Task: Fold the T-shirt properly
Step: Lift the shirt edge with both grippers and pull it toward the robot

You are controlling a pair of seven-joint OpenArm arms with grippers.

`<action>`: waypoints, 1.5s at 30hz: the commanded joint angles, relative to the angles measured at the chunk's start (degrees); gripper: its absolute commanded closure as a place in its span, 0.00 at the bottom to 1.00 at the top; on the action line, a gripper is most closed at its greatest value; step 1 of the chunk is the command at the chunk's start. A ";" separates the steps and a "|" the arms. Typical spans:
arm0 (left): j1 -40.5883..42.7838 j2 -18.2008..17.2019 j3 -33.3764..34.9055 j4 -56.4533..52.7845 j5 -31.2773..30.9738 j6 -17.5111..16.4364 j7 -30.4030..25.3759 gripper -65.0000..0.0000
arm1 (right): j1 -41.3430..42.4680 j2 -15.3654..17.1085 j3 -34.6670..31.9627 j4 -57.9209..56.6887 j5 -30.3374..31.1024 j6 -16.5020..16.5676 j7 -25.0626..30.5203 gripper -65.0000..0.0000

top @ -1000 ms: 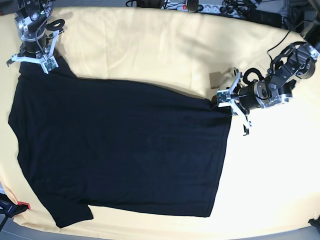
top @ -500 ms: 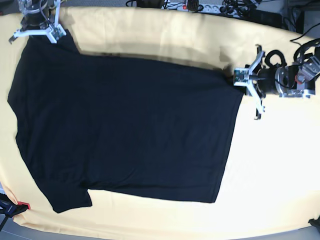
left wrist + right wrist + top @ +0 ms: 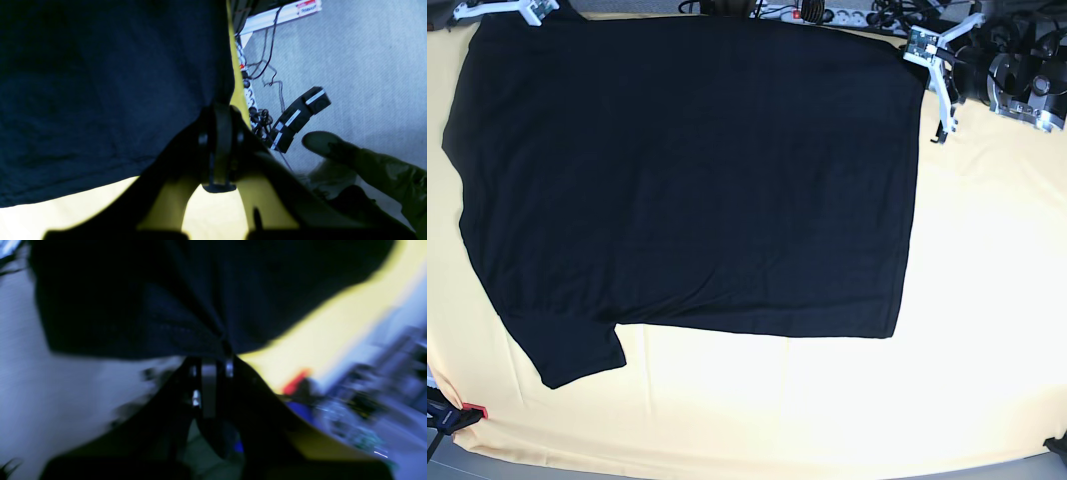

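T-shirt (image 3: 687, 170) lifted by its far edge, lengthwise left-right

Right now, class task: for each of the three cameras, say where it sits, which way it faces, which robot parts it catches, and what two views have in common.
Base: overhead, looking down on the T-shirt held up over the yellow tablecloth; both arms show at the far edge, left claw, right claw.
Left wrist: behind the left claw, facing along it; claw shut on the shirt's edge.
Right wrist: behind the right claw, blurred; shut on bunched fabric.
Shared: all three show the black shirt over the tablecloth.
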 commanded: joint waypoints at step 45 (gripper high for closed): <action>-3.80 21.33 -0.66 -11.21 31.93 37.24 5.29 0.40 | 43.50 6.67 9.86 -16.50 35.52 15.98 8.94 0.30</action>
